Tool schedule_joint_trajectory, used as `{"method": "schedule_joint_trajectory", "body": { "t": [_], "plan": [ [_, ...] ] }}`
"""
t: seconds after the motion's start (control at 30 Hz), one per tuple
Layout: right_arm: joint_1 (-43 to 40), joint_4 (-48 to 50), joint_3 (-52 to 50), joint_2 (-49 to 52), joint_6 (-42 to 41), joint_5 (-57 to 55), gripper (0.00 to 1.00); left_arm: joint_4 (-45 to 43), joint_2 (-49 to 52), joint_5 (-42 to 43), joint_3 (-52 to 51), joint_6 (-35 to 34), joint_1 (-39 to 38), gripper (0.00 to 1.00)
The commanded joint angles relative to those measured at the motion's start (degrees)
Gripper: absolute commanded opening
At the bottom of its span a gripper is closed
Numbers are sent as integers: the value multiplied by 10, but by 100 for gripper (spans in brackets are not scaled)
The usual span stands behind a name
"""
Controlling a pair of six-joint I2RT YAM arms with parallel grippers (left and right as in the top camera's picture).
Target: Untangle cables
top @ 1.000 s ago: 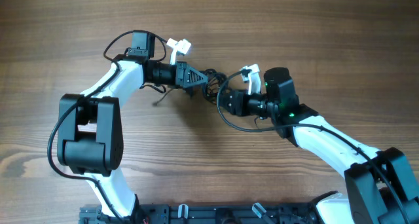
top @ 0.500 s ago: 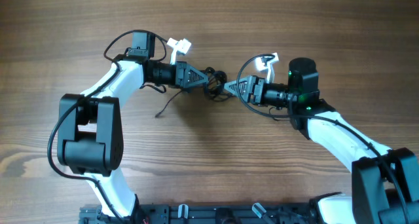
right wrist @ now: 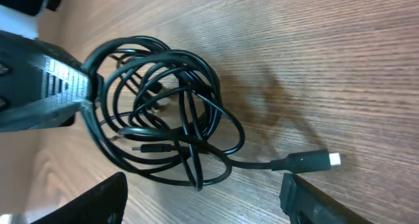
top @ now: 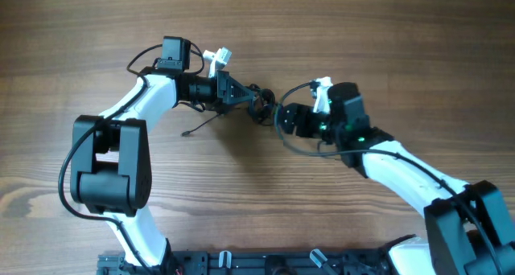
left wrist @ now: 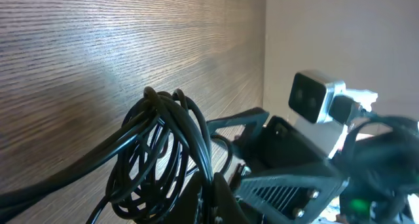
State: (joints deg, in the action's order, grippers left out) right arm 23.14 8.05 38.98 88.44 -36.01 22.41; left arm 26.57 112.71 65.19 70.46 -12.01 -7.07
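The cables (top: 261, 104) form one tangled black coil between the two arms, lifted a little off the wood. My left gripper (top: 243, 94) is shut on the coil's left side; the left wrist view shows its tips (left wrist: 213, 192) pinching a few strands of the cables (left wrist: 160, 155). My right gripper (top: 284, 118) stands open just right of the coil. In the right wrist view the cables (right wrist: 163, 116) hang ahead of the right gripper (right wrist: 203, 204), and a plug connector (right wrist: 308, 162) lies near its right finger (right wrist: 311, 201). Nothing is gripped between its fingers.
A loose cable tail (top: 197, 128) trails down-left from the coil under the left arm. The left gripper body (right wrist: 39, 86) fills the left edge of the right wrist view. A wooden table (top: 362, 34) lies all around.
The right gripper opened and stayed close to the coil. The loose tail on the left shifted slightly down-left. The left gripper kept its hold.
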Motion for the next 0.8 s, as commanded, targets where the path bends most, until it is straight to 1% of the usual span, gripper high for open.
{"method": "schedule_joint_trajectory", "body": {
  "t": [0.0,0.07,0.1,0.13,0.23,0.27,0.33,0.4,0.43,0.47,0.53,0.6,0.63,0.67,0.7,0.73,0.77],
  "plan": [
    [25,3,-1,30,-71,-115,70,0,-13,14,0,-14,-2,4],
    [35,19,-1,56,-94,-110,70,0,-13,30,0,-18,-2,4],
    [38,37,-1,70,-95,-100,70,0,-13,45,0,-18,-2,4],
    [40,52,-1,82,-95,-92,67,0,-13,59,0,-17,-2,4],
    [41,76,-1,106,-106,-79,68,0,-13,100,0,-17,-2,4],
    [41,85,-1,106,-106,-67,68,0,-13,104,0,-17,-2,4],
    [40,115,-1,106,-106,-38,65,0,-13,104,0,-17,-2,4],
    [40,145,-1,106,-104,-39,63,0,-13,104,0,-17,-2,4],
    [40,156,-1,106,-105,-39,58,0,-13,104,0,-17,-2,4],
    [40,164,-1,106,-105,-39,48,0,-13,105,0,-17,-2,4],
    [40,163,-1,106,-105,-38,40,0,-13,105,0,-17,-2,4],
    [40,160,-1,106,-104,-20,24,-1,-13,101,-1,-17,-2,4],
    [40,158,-1,106,-104,-17,15,-2,-13,75,-1,-17,-2,4],
    [39,157,-1,106,-93,-17,6,-2,-13,15,0,-17,-2,4],
    [39,144,-1,101,-87,-17,4,-2,-13,-58,0,-18,-2,4],
    [38,127,-1,94,-87,-17,4,-2,-13,-109,0,-23,-2,4],
    [38,107,-1,79,-82,-17,4,0,-13,-207,0,-57,-2,4]
  ]
}}
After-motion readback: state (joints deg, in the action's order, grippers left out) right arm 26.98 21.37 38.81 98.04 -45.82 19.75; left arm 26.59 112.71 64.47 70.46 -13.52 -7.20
